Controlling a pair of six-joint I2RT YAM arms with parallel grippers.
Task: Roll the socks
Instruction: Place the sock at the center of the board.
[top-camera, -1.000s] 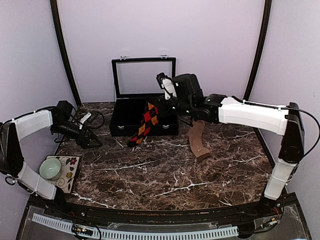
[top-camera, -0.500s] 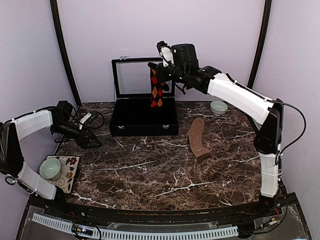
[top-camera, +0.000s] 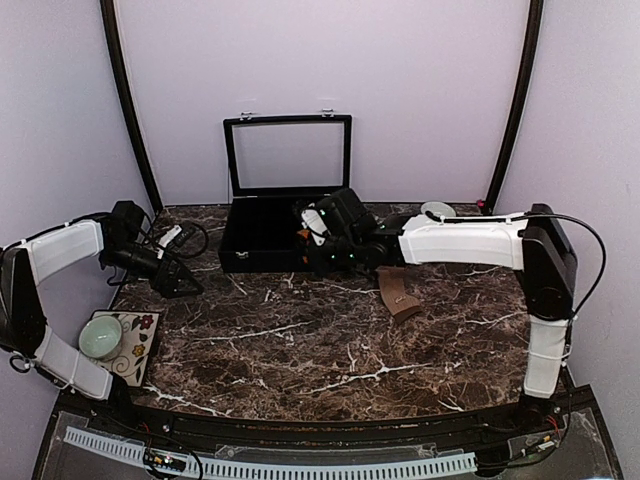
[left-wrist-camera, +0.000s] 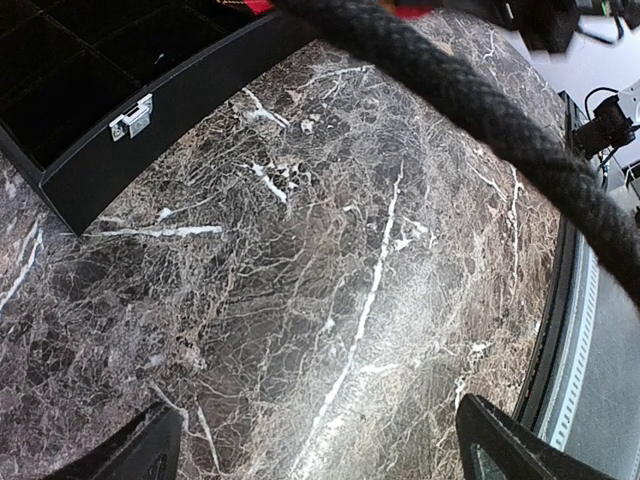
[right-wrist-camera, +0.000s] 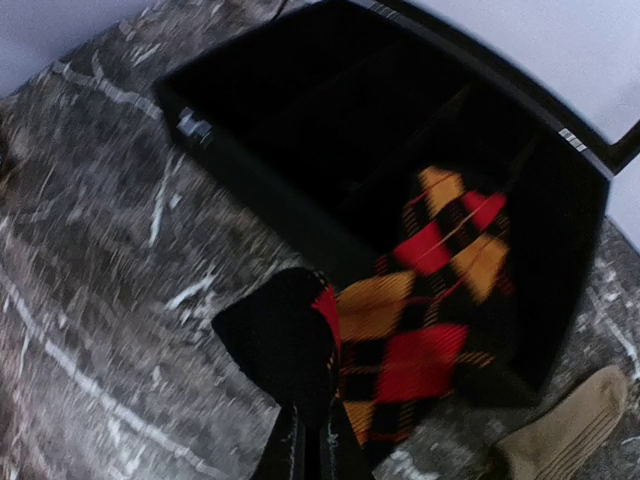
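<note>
The right fingers (right-wrist-camera: 305, 440), clamped shut on one end of the argyle sock (right-wrist-camera: 425, 320), now sit low at the front right corner of the black box (top-camera: 250, 258). Half a second ago they were holding that sock high in front of the box lid (top-camera: 288, 119), and a second ago it trailed from the box down onto the worktop (top-camera: 330, 340). From the fingers the sock runs away over the box's front wall and appears to rest in the compartment beyond. The tan sock (top-camera: 397, 290) lies flat on the worktop just to the right of those fingers, untouched. The left fingers (top-camera: 185, 282) hang spread wide and empty, well off to the left, unmoved. Judging from this, no rolling has started, as the argyle sock is not yet laid flat beside its partner
</note>
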